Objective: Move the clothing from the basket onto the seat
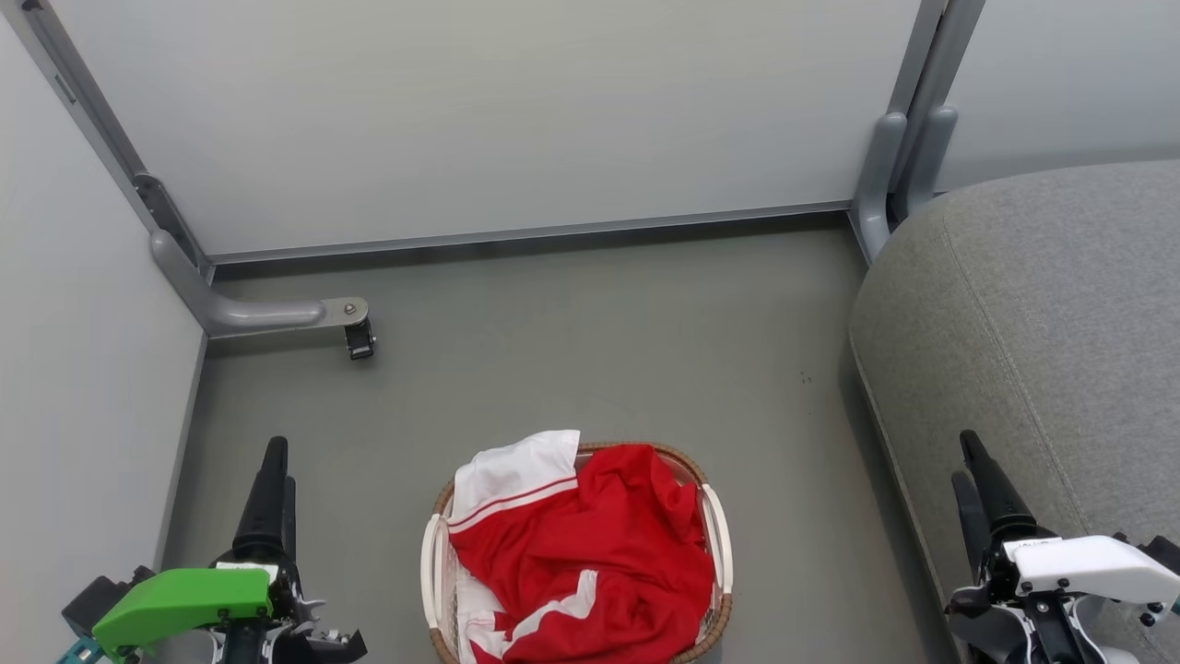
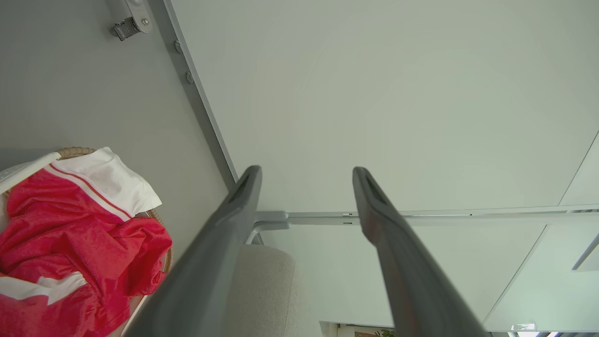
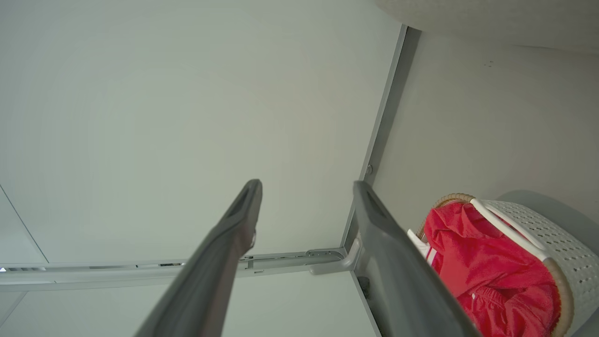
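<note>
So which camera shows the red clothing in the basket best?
The head view: it looks down on the clothing, nearly whole, in the basket. The left wrist view has it cropped at the edge; the right wrist view catches a red part.

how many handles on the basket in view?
2. The left handle sits on the left side of the basket, the right handle on its right side. The basket's near end is cut off by the head view's edge, so more could be hidden.
</note>
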### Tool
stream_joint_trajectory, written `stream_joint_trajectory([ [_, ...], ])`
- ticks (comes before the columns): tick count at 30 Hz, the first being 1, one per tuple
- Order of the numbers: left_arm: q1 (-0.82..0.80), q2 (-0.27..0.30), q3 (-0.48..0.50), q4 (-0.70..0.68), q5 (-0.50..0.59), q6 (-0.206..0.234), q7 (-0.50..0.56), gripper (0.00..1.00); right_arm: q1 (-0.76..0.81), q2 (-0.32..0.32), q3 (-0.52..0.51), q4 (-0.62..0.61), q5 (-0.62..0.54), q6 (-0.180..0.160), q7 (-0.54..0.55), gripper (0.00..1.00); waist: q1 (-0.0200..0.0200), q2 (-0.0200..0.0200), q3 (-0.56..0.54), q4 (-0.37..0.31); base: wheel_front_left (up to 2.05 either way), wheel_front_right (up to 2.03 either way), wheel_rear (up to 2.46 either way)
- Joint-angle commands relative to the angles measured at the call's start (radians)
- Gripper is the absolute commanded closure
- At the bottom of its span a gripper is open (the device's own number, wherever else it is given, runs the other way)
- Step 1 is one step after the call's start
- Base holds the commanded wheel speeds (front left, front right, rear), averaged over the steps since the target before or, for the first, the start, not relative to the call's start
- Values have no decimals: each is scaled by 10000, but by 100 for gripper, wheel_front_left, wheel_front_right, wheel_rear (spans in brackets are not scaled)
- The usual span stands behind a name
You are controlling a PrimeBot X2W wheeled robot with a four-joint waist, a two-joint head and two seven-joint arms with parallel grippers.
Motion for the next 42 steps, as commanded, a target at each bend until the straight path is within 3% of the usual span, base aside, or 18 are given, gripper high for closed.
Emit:
stream_joint_trajectory([
  [1, -89, 44, -9, -272, 369, -16, -101, 0, -56, -77, -22, -265, -334, 1, -114, 0, 0, 0, 5, 1, 0, 0, 0],
  [12, 4, 55, -306, -752, 2682, -13, -556, 0, 33, -94, 57, -697, -2470, 2, -566, 0, 0, 0, 49, 7, 0, 0, 0],
  [27, 105, 70, -1000, -967, 5851, 399, -1091, 0, 228, -115, 464, -1201, -5867, 3, -1102, 0, 0, 0, 110, 8, 0, 0, 0],
  [42, 288, 83, -1293, -910, 8098, 555, -1545, 0, 344, -133, 791, -1239, -8419, 3, -1562, 0, 0, 0, 148, 38, 0, 0, 0],
])
